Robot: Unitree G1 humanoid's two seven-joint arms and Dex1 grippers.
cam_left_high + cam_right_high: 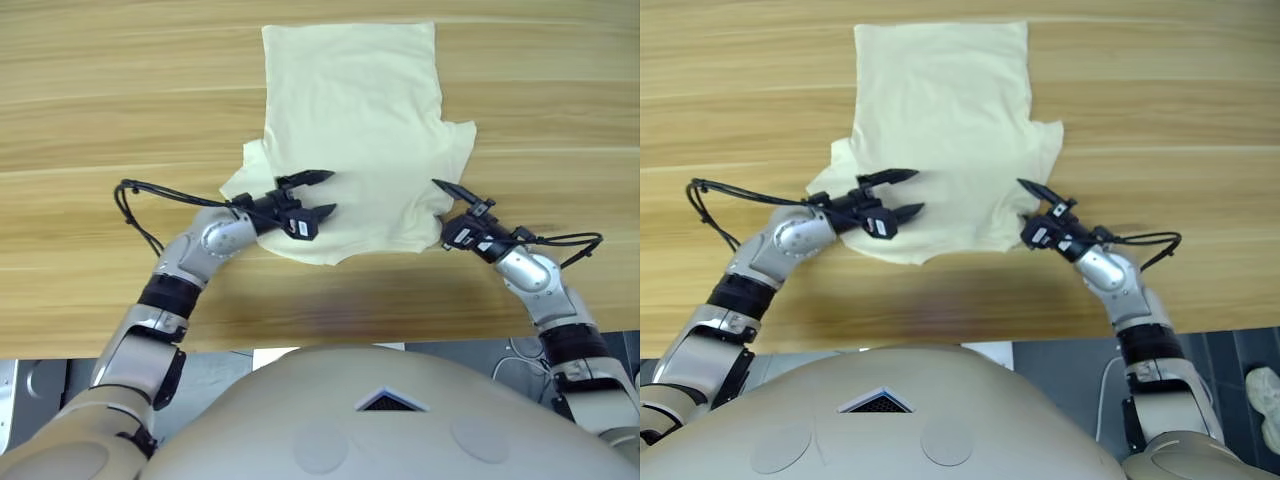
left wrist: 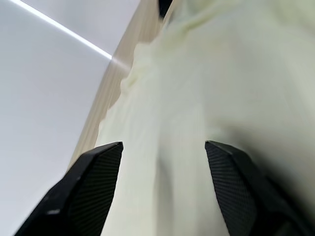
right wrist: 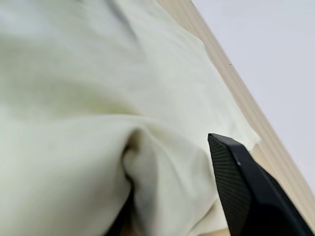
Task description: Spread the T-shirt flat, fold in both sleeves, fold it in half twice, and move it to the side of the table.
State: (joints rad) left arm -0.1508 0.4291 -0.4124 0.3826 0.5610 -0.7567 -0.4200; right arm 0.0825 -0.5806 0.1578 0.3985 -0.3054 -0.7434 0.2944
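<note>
Left gripper (image 1: 322,194): part open, over cloth just lower-left of frame centre. Right gripper (image 1: 442,200): at the cloth's lower-right edge. It's not clamped; cloth bunches against it in the wrist view. T-shirt (image 1: 355,120) lies mid-table (image 1: 120,100), long axis bottom-to-top of frame, hem at the top edge. Left sleeve (image 1: 243,172) fairly flat, right sleeve (image 1: 460,140) sticking out. Each arm is nearest its own sleeve, so probably more spreading next.
</note>
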